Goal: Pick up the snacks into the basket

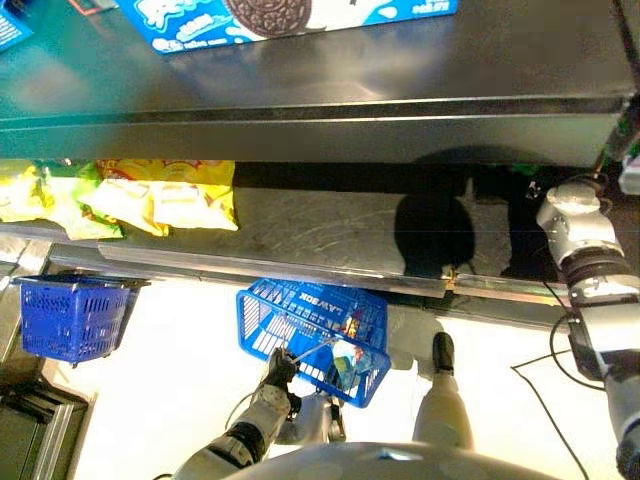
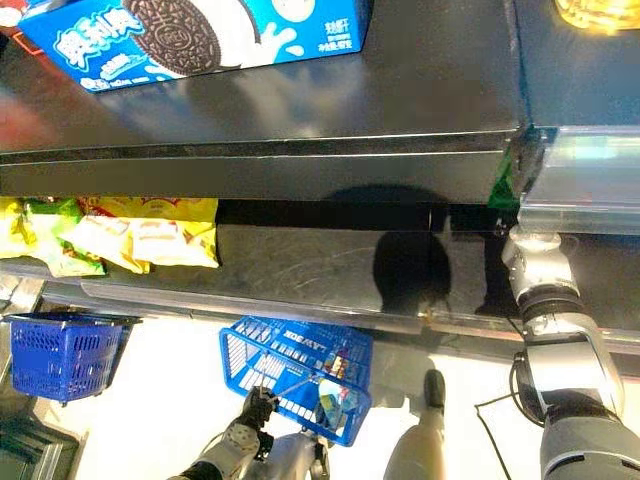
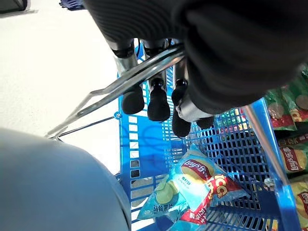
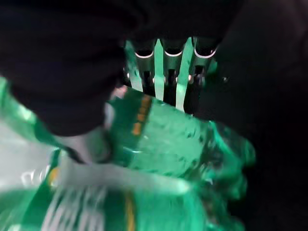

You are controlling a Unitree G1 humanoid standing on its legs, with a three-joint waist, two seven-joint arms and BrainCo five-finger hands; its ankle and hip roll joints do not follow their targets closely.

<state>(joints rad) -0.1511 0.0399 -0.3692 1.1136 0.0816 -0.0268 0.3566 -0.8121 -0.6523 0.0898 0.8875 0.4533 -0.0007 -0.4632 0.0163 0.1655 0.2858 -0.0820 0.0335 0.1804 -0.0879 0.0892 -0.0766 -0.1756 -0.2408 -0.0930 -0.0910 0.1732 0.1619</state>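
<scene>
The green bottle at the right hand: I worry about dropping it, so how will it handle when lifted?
The green plastic bottle looks glossy, so probably firm and slippery. It seems to be a drink bottle, likely fairly heavy. The right hand reaches over it; its grasp is unclear.

Baskets, blue: two, one [image 1: 310,335] with a wire handle, one [image 1: 72,317] set apart. Cookie box [image 1: 290,18]: one. Hands: two, left [image 1: 279,368], right [image 4: 166,72].

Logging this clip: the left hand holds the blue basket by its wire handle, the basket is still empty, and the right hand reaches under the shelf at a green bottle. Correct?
Not quite: the blue basket is not empty. The left wrist view shows a snack bag lying inside it. The rest stands: the left hand curls round the wire handle, and the right hand is at a green bottle.
</scene>
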